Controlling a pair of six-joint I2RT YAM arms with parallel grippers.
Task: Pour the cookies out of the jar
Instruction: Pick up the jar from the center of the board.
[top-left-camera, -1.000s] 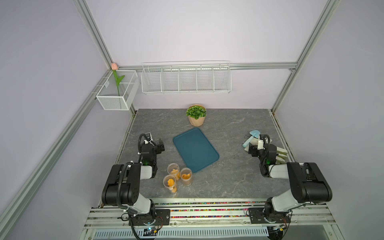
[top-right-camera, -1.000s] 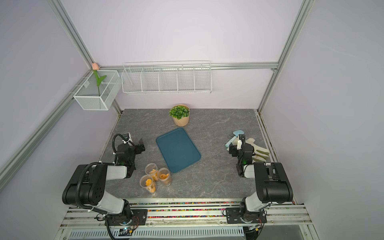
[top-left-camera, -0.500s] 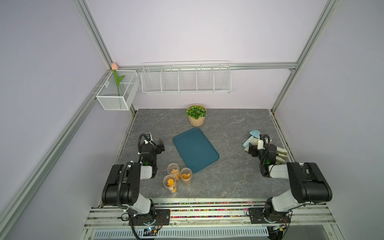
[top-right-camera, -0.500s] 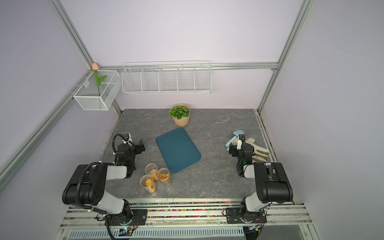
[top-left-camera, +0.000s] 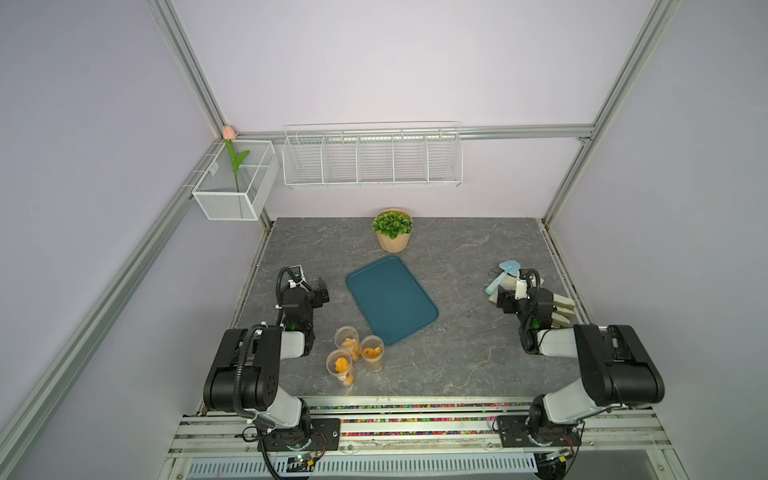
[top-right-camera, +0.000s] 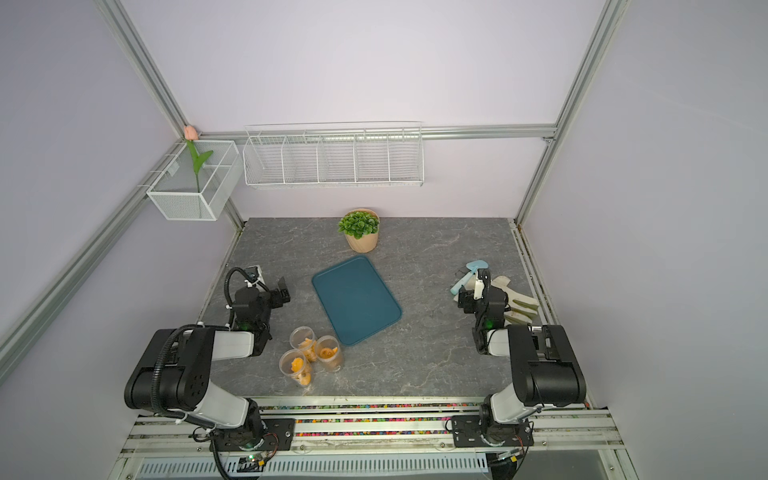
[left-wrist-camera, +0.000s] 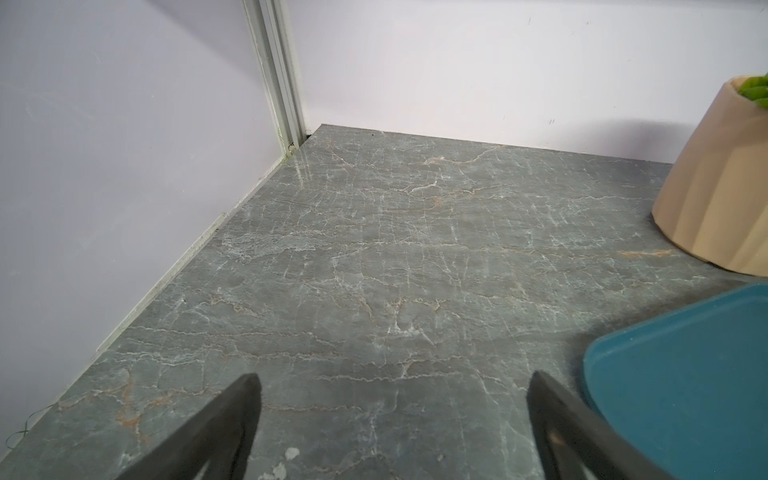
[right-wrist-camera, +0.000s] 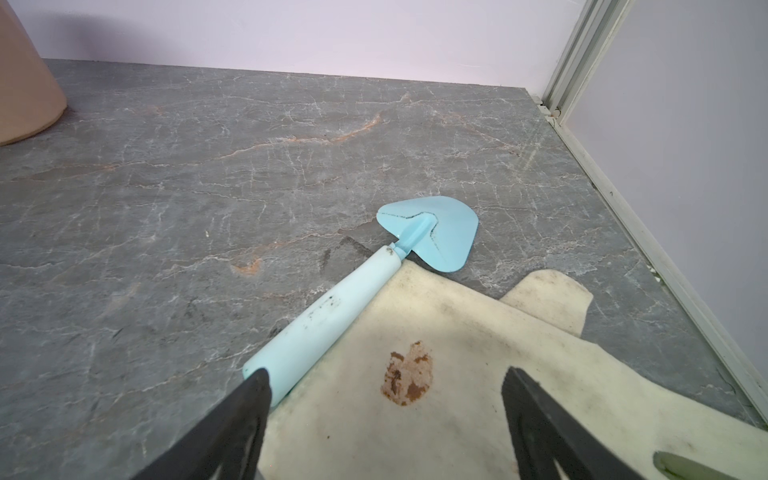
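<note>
Standing upright in a close cluster on the grey, veined, stone-look worktop (top-left-camera: 457, 353), three clear round plastic jars (top-left-camera: 372, 360) each hold a few small orange-golden cookies (top-left-camera: 371, 353). They sit behind the left tool (left-wrist-camera: 390, 382), off to its right. That tool's black tapered fingers (left-wrist-camera: 232, 415) are spread wide over the worktop, gripping nothing, with a smooth teal rounded-rectangle tray (left-wrist-camera: 685, 395) just to its right. Also wide and gripping nothing, the right tool (right-wrist-camera: 386, 374) hovers above a stained cream fabric glove (right-wrist-camera: 415, 332). A pale blue trowel with a pointed blade (right-wrist-camera: 332, 316) lies just ahead-left of it.

three jars (top-left-camera: 372, 348), one tray (top-left-camera: 391, 300), one plant (top-left-camera: 392, 225)
</note>
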